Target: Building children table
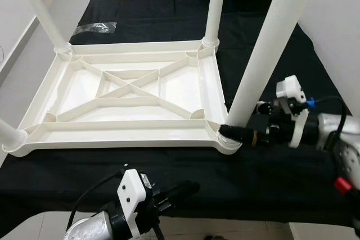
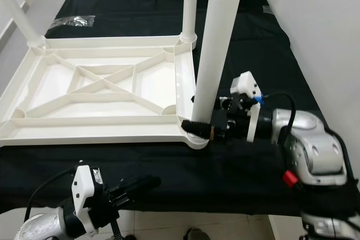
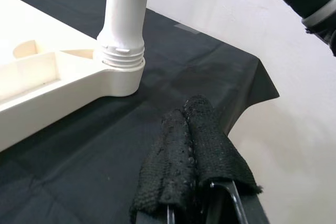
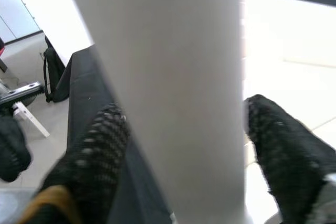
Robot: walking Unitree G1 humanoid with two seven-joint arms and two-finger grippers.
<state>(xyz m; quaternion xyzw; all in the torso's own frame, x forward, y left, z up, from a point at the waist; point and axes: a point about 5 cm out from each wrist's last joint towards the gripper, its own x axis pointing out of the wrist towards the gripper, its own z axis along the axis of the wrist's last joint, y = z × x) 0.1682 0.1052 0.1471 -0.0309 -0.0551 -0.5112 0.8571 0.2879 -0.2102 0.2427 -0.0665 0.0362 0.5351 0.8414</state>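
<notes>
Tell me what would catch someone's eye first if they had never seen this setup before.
First, the upside-down white table top lying on a black cloth, its ribbed underside up and white legs standing from its corners. Next, the right gripper at the near right corner, its black fingers on either side of the leg there. The left gripper hovers at the near edge of the cloth, shut and holding nothing.

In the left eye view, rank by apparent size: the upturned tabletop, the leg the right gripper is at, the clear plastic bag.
1. Upturned tabletop, largest.
2. Leg with the right gripper at its base; it looms near the camera, so its share is inflated.
3. Plastic bag, smallest.
</notes>
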